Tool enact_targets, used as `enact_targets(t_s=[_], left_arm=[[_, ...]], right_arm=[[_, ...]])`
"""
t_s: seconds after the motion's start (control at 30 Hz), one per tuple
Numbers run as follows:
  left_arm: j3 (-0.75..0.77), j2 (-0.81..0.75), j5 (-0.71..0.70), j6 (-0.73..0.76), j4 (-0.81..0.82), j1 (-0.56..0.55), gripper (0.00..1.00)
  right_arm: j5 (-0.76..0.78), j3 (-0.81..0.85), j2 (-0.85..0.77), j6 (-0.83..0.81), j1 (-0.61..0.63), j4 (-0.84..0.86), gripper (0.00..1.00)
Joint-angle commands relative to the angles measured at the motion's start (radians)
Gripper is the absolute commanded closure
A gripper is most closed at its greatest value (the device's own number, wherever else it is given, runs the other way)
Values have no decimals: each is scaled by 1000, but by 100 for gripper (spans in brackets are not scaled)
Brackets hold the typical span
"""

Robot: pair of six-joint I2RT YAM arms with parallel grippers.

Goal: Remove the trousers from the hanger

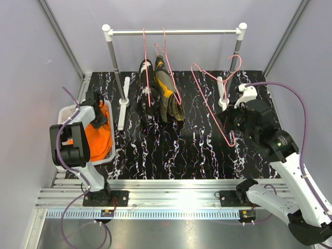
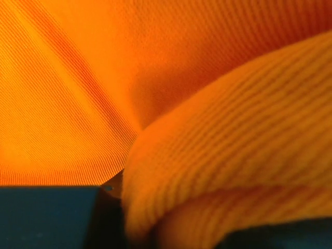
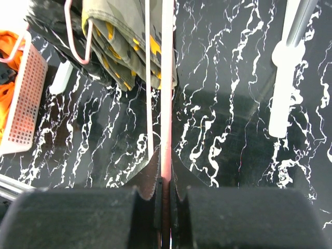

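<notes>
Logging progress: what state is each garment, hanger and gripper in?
Orange trousers: off hanger, bunched in the white basket.
Olive trousers: draped on a hanger on the rail.
Black speckled trousers: draped on another hanger on the rail.
Empty pink hanger: off rail, clamped in right gripper.
Left gripper: buried in orange trousers; grip unclear.

1. Plain pale grey walls (image 1: 207, 15) close in the back and both sides, with slim metal struts (image 1: 60, 36) running up the corners.
2. The tabletop (image 1: 197, 150) is black with white marble veining (glossy enough to show soft reflections).
3. A clothes rail (image 1: 207, 32) with grey posts and a metallic crossbar stands towards the far edge on two white feet.
4. A ribbed aluminium rail (image 1: 171, 189) runs along the near edge, catching a bright glare of light.
</notes>
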Motion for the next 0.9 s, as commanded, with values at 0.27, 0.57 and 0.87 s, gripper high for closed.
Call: enact_targets(t_s=[0.27,0.57,0.87], left_arm=[[47,24,104,43,-94,-18,77],[197,-270,67,160,-246,-17,20],[174,-560,176,207,-266,-18,14]], right_arm=[[19,98,32,-46,3,43,100],[102,173,90,-93,3,29,100],[144,268,201,-201,3,90,100]])
